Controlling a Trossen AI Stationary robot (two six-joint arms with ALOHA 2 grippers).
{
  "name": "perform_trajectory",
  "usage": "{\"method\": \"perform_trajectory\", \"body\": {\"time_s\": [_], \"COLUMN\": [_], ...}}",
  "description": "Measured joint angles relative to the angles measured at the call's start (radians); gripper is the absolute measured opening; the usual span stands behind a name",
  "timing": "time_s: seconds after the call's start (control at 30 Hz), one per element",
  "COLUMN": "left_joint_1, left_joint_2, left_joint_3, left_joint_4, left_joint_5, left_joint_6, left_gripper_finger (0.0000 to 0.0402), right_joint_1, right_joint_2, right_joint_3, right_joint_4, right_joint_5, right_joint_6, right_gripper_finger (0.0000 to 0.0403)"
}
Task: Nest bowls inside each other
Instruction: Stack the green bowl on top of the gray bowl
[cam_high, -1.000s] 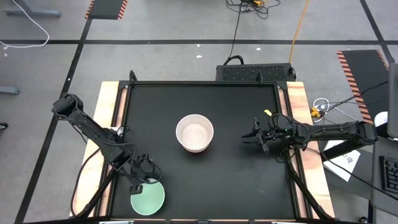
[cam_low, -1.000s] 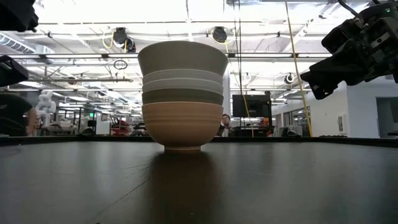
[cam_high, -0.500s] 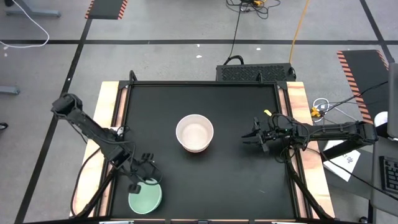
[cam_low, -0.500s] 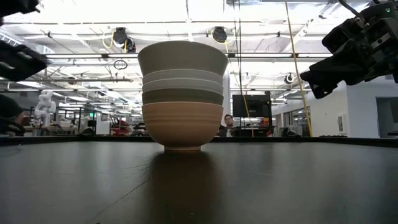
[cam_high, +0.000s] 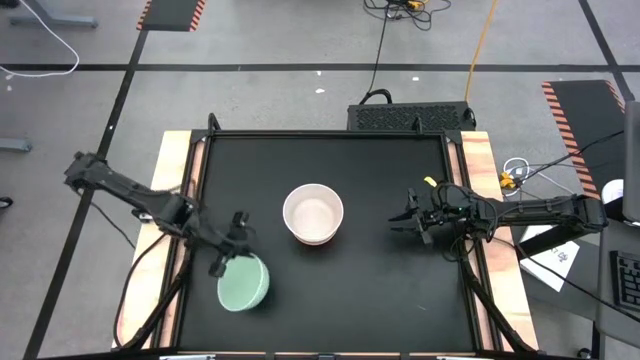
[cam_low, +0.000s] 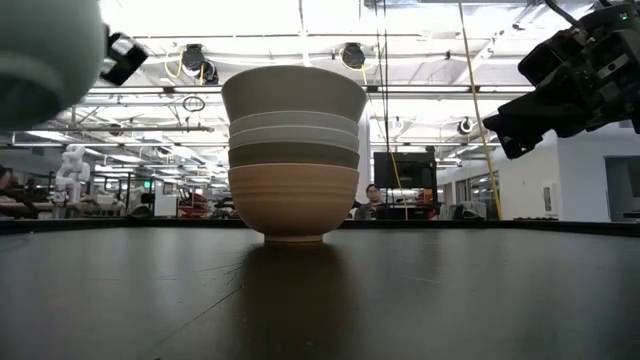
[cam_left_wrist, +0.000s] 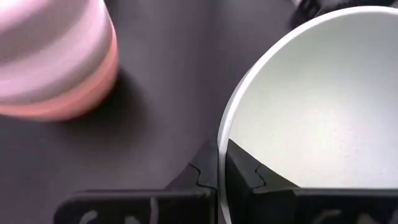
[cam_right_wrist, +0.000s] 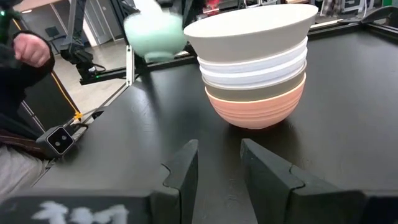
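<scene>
A stack of several nested bowls stands on its salmon-orange bottom bowl mid-table, with a beige-grey bowl on top; the right wrist view shows the stack too. My left gripper is shut on the mint green bowl, which hangs in the air near the table's near-left corner, left of the stack. My right gripper hovers open to the right of the stack, touching nothing. My left gripper pinches the mint green bowl's rim, one finger inside the bowl and one outside. The fingers come at the rim from the table's left side, slanting down. The bowl is lifted clear of the table and tilted.
The black table top has a raised frame along its edges and wooden side strips. A black box sits beyond the far edge. A person is off the table's near edge. Bare table lies between the stack and both grippers.
My left gripper has risen and moved from the near edge toward the far side and the stack, carrying the mint green bowl off the table. The bowl, resting near the near edge before, now hangs lifted and tilted. The right arm kept still.
</scene>
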Motion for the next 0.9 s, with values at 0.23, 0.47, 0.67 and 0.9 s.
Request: {"method": "perform_trajectory", "body": {"time_s": [0.23, 0.47, 0.67, 0.9], "left_joint_1": [0.211, 0.41, 0.503, 0.562], "left_joint_2": [-0.028, 0.085, 0.239, 0.474], "left_joint_3": [0.137, 0.378, 0.596, 0.856], "left_joint_4": [-0.005, 0.016, 0.011, -0.107], "left_joint_5": [0.067, 0.026, 0.092, 0.099], "left_joint_6": [0.215, 0.303, 0.278, 0.164], "left_gripper_finger": [0.0006, 0.0007, 0.0005, 0.0005], "right_joint_1": [0.0, 0.0, 0.0, 0.0], "right_joint_2": [0.0, 0.0, 0.0, 0.0], "right_joint_3": [0.0, 0.0, 0.0, 0.0], "right_joint_4": [0.0, 0.008, 0.005, -0.001], "right_joint_5": [0.0, 0.0, 0.0, -0.001], "right_joint_6": [-0.027, -0.045, -0.045, -0.045], "right_gripper_finger": [0.0114, 0.0114, 0.0114, 0.0114]}}
